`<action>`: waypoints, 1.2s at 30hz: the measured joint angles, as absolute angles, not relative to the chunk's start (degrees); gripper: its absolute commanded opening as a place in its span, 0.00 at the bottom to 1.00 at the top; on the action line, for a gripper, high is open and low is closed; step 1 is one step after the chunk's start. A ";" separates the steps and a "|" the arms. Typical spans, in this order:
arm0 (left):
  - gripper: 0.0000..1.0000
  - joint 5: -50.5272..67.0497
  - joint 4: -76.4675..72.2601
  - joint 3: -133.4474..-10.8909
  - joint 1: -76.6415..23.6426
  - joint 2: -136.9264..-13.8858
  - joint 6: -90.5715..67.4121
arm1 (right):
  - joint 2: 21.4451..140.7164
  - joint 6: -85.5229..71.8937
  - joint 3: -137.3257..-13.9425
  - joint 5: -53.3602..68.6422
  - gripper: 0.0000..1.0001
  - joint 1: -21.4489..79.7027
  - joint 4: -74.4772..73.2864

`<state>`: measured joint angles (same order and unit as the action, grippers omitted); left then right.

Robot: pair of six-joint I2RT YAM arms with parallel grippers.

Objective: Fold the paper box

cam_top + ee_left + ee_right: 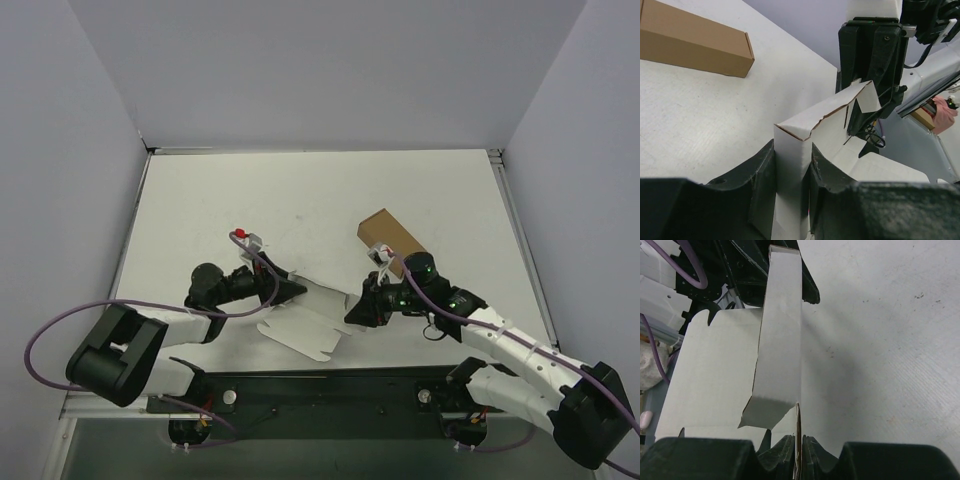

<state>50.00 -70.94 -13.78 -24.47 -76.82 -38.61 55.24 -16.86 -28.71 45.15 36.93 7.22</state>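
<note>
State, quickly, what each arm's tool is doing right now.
Left tool: closed on a raised panel of the paper box.
Right tool: closed on the paper box's thin edge.

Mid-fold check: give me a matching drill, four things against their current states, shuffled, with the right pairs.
1. paper box
2. brown cardboard box
3. left gripper
4. right gripper

A. pinching a thin card edge
B. lying closed on the table, untouched
C. clamped on a raised white panel
D. partly folded, held by both arms

Pairs: 1-D, 2-B, 3-C, 4-A
</note>
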 measured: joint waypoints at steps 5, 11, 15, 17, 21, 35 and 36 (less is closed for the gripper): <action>0.12 50.63 -71.94 -13.78 -24.67 -79.44 -41.56 | 52.42 -14.44 -26.52 42.04 0.15 36.93 8.25; 0.12 50.89 -73.03 -13.82 -24.80 -80.09 -42.68 | 49.23 -12.91 -25.23 39.79 0.09 36.95 8.58; 0.10 51.27 -73.69 -13.85 -24.80 -80.07 -42.63 | 48.73 -12.84 -25.23 40.18 0.02 36.93 8.36; 0.09 51.59 -73.76 -13.85 -24.77 -80.07 -42.76 | 48.71 -13.10 -25.23 41.43 0.00 36.86 8.45; 0.08 52.69 -73.87 -13.85 -24.71 -80.34 -43.99 | 49.10 -13.98 -25.30 45.71 0.00 36.71 8.67; 0.07 56.14 -74.65 -13.91 -24.67 -82.98 -50.30 | 50.26 -12.86 -28.86 51.88 0.23 36.47 3.27; 0.07 56.01 -74.65 -13.91 -24.67 -82.98 -50.09 | 50.26 -12.73 -29.28 51.13 0.31 36.47 2.46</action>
